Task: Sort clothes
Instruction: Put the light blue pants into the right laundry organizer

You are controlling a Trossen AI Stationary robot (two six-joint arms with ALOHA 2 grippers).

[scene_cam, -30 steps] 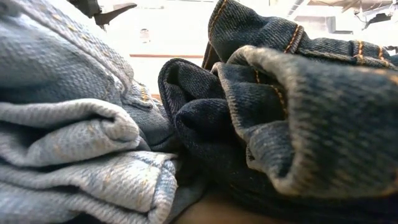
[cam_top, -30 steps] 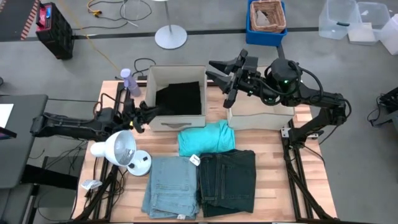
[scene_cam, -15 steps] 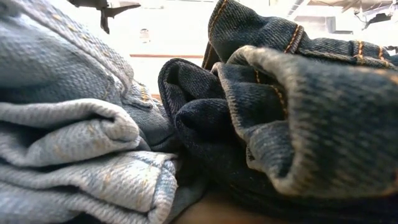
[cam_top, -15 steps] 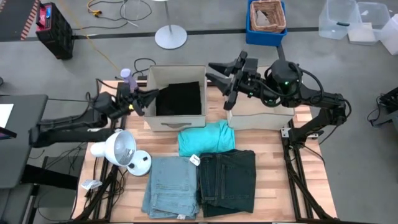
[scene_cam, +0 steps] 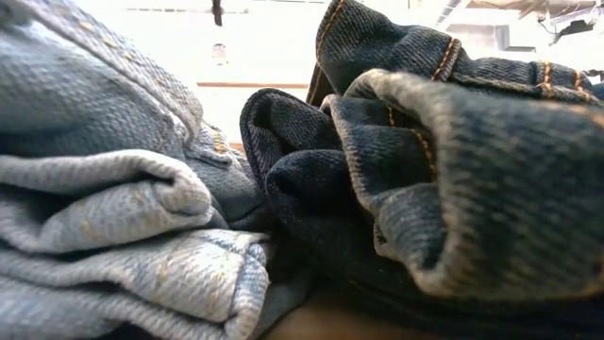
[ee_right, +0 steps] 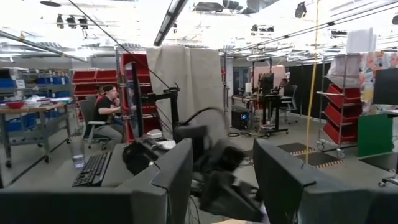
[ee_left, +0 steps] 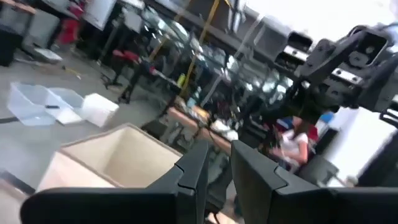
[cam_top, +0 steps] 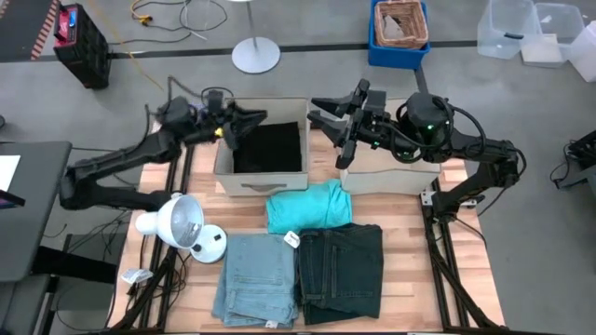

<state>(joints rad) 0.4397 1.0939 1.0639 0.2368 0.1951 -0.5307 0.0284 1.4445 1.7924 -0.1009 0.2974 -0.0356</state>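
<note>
The black cloth piece (cam_top: pixel 270 146) lies inside the left beige box (cam_top: pixel 263 177). The teal shirt (cam_top: pixel 307 207) lies folded on the table in front of the two boxes. The light blue jeans (cam_top: pixel 258 290) and the dark jeans (cam_top: pixel 342 270) lie folded side by side at the near edge, and they fill the low view, the light blue jeans (scene_cam: pixel 113 189) on its left and the dark jeans (scene_cam: pixel 453 161) on its right. My left gripper (cam_top: pixel 247 123) is in the air over the left box's far left corner, open by a small gap and empty. My right gripper (cam_top: pixel 321 110) hovers between the boxes' far ends, about half open and empty.
The right beige box (cam_top: pixel 391 175) stands mostly under my right arm. A white lamp (cam_top: pixel 177 223) stands on the table's left part, with a purple bottle (cam_top: pixel 191 113) at the far left. A blue crate (cam_top: pixel 399 28) and a floor stand (cam_top: pixel 255 54) lie beyond the table.
My left gripper has risen and swung toward the far edge and the right, from beside the left box's left wall to above its far left corner, and it stays empty. My right gripper has kept almost still. No garment has moved.
</note>
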